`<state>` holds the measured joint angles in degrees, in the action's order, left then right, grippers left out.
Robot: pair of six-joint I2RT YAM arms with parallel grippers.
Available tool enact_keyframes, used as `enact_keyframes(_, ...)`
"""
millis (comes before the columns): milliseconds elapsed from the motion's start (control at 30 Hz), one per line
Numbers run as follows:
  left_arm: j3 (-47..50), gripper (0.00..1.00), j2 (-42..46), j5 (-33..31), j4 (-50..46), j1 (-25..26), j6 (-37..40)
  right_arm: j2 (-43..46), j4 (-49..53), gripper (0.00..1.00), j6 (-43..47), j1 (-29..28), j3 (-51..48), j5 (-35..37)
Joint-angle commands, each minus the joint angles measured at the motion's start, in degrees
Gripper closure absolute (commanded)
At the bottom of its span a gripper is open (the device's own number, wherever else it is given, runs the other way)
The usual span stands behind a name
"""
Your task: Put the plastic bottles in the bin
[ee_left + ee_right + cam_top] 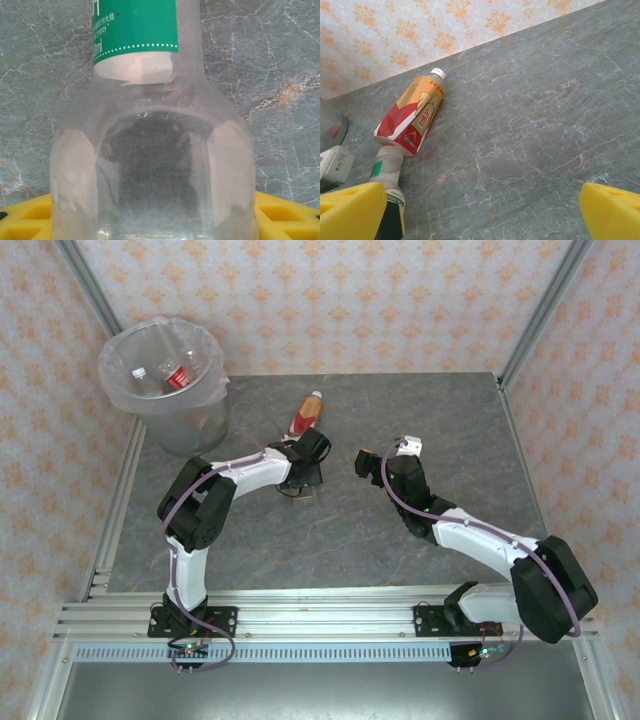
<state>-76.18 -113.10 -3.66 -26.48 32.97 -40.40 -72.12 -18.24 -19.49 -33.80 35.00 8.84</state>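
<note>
The grasp step was in hand: our left gripper (300, 480) straddled a clear plastic bottle with a green label (150, 150) at centre frame, fingers spread along its sides; squeezing or not, we couldn't tell. Our right gripper (482, 212) hung splayed, empty. Next, we judged: pinch, lift, swing to the round translucent bag-lined bin (185, 425) at upper left, clearing its rim. An orange-and-red labelled plastic bottle (306, 415) lay just above; the grey marbled table (450, 420) lay bare to the right.

Grey marbled table (330, 540)
Bin (190, 430) at far-left corner; orange bottle (306, 415) lying near far edge, green-labelled bottle (385, 167) just beside its base.
</note>
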Motion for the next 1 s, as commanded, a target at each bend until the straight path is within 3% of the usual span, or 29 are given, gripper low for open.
enact_keyframes(0,2.54,0.4,3.27,-1.29,0.62,-0.24,1.64,-0.77,1.19,0.01,0.01,0.28,1.59,-1.0)
enact_keyframes(233,5.21,0.44,7.38,-1.7,1.55,-0.19,1.77,-1.61,1.0,0.01,0.2,0.25,2.15,-1.84)
enact_keyframes(967,7.02,0.47,20.67,-6.51,1.94,-0.78,4.8,-4.61,-0.71,0.01,4.19,0.09,6.49,-23.93)
